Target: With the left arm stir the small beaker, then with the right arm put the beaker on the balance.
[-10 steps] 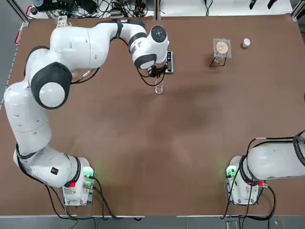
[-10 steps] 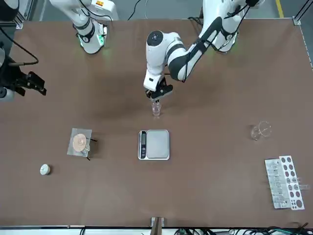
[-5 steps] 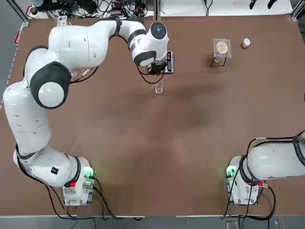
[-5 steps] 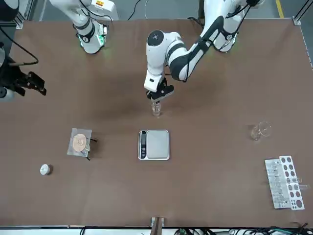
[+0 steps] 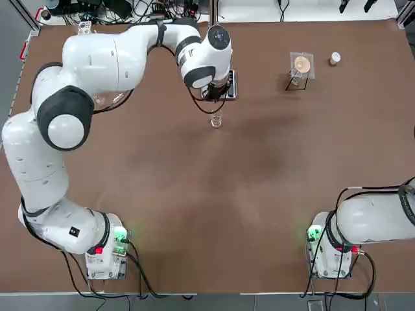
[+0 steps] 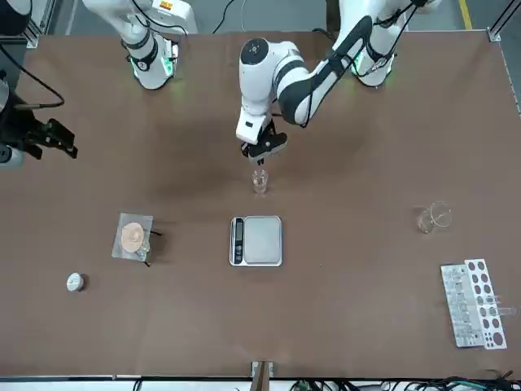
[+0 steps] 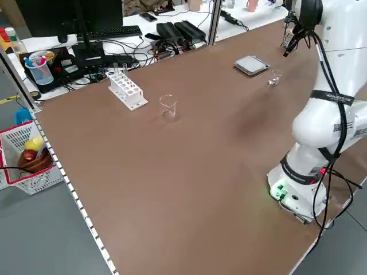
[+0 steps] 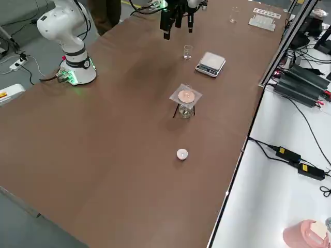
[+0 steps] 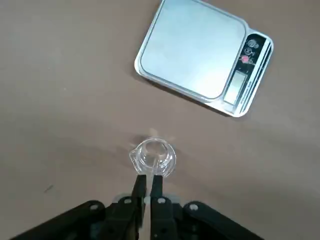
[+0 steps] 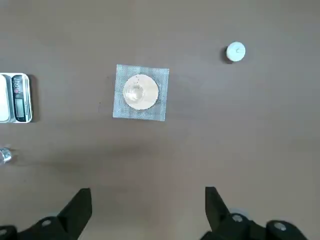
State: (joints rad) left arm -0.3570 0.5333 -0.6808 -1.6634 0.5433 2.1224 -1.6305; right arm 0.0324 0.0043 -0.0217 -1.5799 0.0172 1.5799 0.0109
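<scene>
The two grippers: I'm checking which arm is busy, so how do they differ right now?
The left gripper is shut on a thin clear rod and hangs above the small beaker, near the balance. The right gripper is open, holds nothing and is parked off to the side, away from the beaker. Both are black with two fingers and point down at the table.

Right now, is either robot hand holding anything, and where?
The left gripper pinches a thin clear stirring rod near its upper end; the right gripper holds nothing.
</scene>
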